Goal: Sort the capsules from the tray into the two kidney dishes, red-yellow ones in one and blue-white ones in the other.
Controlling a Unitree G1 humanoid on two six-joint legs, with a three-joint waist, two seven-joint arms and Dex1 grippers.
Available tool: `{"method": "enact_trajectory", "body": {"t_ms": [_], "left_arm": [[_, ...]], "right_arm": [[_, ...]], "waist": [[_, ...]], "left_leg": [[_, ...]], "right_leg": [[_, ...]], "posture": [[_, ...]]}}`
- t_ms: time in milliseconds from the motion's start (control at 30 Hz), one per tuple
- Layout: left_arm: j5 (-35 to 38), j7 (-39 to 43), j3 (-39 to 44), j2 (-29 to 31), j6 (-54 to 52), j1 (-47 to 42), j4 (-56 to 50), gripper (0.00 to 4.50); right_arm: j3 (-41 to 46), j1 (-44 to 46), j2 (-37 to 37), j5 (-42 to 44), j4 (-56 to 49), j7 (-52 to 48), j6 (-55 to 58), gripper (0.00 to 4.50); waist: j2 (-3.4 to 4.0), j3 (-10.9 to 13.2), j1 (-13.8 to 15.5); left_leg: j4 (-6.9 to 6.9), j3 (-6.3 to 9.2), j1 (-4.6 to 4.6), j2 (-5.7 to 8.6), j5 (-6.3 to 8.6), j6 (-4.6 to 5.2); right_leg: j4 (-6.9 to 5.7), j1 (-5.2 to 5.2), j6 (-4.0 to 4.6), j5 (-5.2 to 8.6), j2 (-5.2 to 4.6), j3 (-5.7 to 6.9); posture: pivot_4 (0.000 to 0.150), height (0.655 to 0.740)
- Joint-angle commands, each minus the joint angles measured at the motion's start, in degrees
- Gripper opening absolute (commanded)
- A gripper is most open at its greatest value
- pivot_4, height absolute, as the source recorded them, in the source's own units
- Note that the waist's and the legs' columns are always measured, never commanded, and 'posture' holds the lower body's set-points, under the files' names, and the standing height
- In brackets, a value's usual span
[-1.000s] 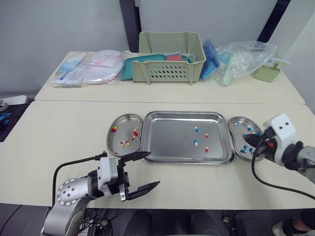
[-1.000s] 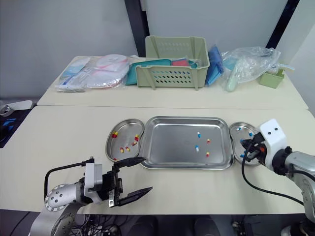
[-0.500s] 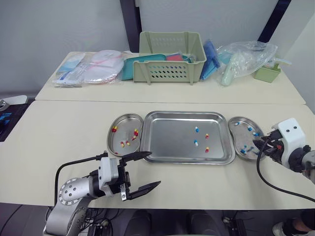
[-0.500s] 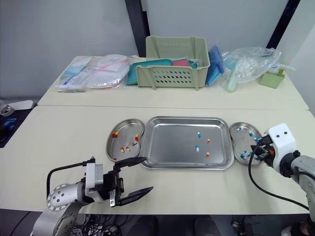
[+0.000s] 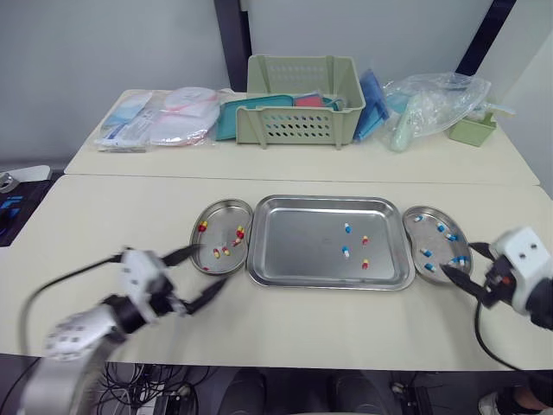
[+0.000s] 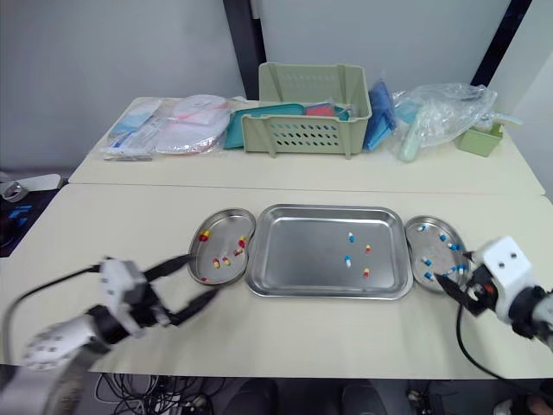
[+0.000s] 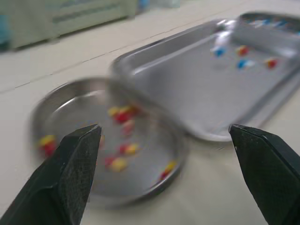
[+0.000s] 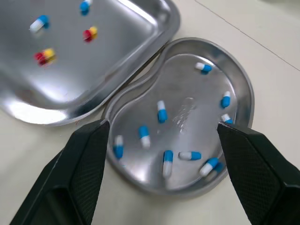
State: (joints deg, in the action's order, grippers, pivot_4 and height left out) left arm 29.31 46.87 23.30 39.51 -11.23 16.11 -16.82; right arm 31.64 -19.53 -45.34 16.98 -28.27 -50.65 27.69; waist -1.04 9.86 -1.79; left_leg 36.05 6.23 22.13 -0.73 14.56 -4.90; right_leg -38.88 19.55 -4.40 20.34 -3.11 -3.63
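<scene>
Right pincer [image 5: 460,264] hovers wide open and empty at the near edge of the right dish [image 5: 421,210], which holds the blue-white lot [image 8: 161,111]. Left pincer [image 5: 197,275] is also spread wide with nothing in it, low over the surface [image 5: 104,216] by the near rim of the left dish [image 5: 200,216], home of the red-yellow lot [image 5: 220,251]. Four capsules are left in the tray [image 5: 328,201], all in its right half: far blue-white capsule [image 5: 346,227], near blue-white capsule [image 5: 344,251], far red-yellow capsule [image 5: 365,239] and near red-yellow capsule [image 5: 364,264]. From the right pincer they lie toward the robot's left, beyond the right dish and over the tray's right rim. From the left pincer they sit well apart, across the tray's bare left half. The right arm looks the nearer one, and each capsule's long axis is too small to read
</scene>
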Motion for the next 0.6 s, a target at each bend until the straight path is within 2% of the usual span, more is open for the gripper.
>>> {"method": "enact_trajectory", "body": {"t_ms": [33, 233, 333, 600], "left_arm": [[0.18, 1.73, 7.23, 2.08, 0.58, 2.77, 5.12, 4.5], [-0.84, 4.46, 13.0, 3.18, 1.33, 7.79, 15.34, 4.5], [-1.75, 5.17, 14.12, 2.79, 2.52, 10.04, 18.37, 4.5], [-1.23, 5.62, 14.82, 2.36, 2.14, 11.64, 17.5, 4.5]], "right_arm": [[6.35, -4.0, -1.34, 1.25, 4.43, -7.51, -9.66, 3.83], [9.03, -8.84, -2.25, 2.24, 13.54, -14.47, -16.27, 3.83], [9.09, -8.32, -2.5, 2.5, 16.92, -15.02, -17.93, 4.44], [7.13, -8.06, -3.31, 2.04, 20.19, -15.68, -20.7, 4.48]], "waist": [[-0.06, 0.07, -0.11], [-0.27, 0.19, -0.2], [-0.35, 0.24, -0.09], [-0.39, 0.26, -0.05]], "left_leg": [[0.0, -0.03, -0.09, 0.0, 0.0, 0.0], [-0.07, -0.06, -0.31, -0.04, 0.01, 0.0], [-0.06, -0.06, -0.3, -0.04, 0.01, -0.01], [-0.07, -0.05, -0.28, -0.04, 0.01, -0.01]], "right_leg": [[0.01, -0.08, 0.0, 0.0, 0.0, -0.03], [0.02, -0.24, 0.03, 0.02, 0.01, -0.04], [0.03, -0.25, 0.03, 0.02, 0.0, -0.04], [0.03, -0.25, 0.03, 0.02, -0.01, -0.04]], "posture": [[0.15, 0.74], [0.15, 0.74], [0.15, 0.74], [0.15, 0.74]]}}
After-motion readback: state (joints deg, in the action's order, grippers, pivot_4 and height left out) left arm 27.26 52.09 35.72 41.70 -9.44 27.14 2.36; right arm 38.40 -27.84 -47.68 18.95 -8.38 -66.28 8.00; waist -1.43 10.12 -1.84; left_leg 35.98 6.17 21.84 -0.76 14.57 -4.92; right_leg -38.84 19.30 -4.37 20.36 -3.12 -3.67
